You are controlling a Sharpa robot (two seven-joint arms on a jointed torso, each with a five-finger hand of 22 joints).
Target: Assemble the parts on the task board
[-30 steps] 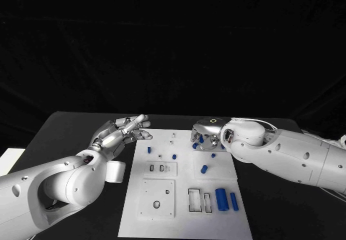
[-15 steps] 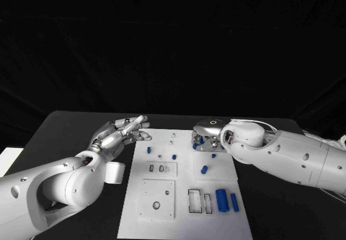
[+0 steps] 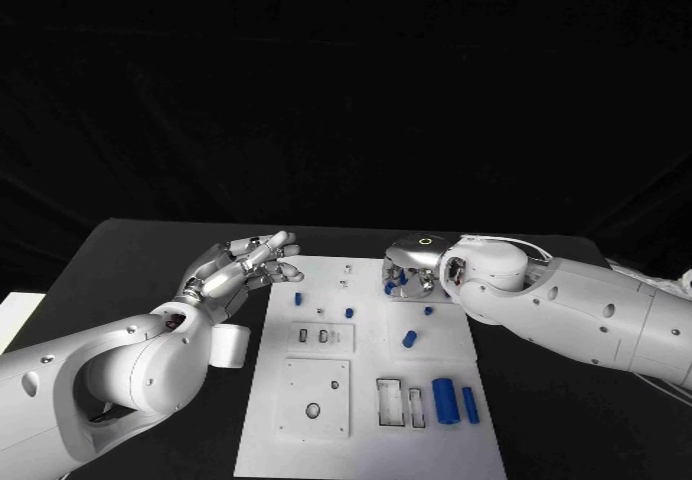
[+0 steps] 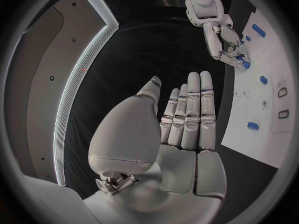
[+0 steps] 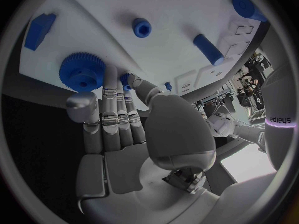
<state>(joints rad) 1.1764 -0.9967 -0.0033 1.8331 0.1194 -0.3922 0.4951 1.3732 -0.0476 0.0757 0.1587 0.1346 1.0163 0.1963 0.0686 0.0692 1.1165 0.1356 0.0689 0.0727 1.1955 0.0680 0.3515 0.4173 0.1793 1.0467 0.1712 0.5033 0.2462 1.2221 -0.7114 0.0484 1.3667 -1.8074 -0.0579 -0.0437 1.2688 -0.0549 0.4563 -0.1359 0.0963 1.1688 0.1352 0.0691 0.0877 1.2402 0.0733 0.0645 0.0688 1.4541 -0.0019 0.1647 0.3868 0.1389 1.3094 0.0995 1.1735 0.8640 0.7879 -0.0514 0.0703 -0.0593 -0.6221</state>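
The white task board (image 3: pixel 310 440) lies in the middle of the table. My right hand (image 3: pixel 411 270) hovers low over its far right part, fingers pointing down at a blue gear (image 5: pixel 81 70). A small blue part (image 5: pixel 127 78) sits between its thumb and a finger, seemingly pinched. The same hand (image 4: pixel 225 42) is seen across the board (image 4: pixel 264 129) with blue bits at its fingertips. My left hand (image 3: pixel 245 262) is held flat at the board's far left corner, fingers straight and together (image 4: pixel 187 109), holding nothing.
Loose blue parts lie on the board: a peg (image 3: pixel 299 298), another peg (image 3: pixel 349 312), a small piece (image 3: pixel 426 310), a short cylinder (image 3: pixel 408 338) and two long cylinders (image 3: pixel 443 398) near the front right. Empty slots (image 3: pixel 389 398) lie beside them.
My right hand has wobbled slightly over the board's far right part and sits about where it was. The left hand has not moved.
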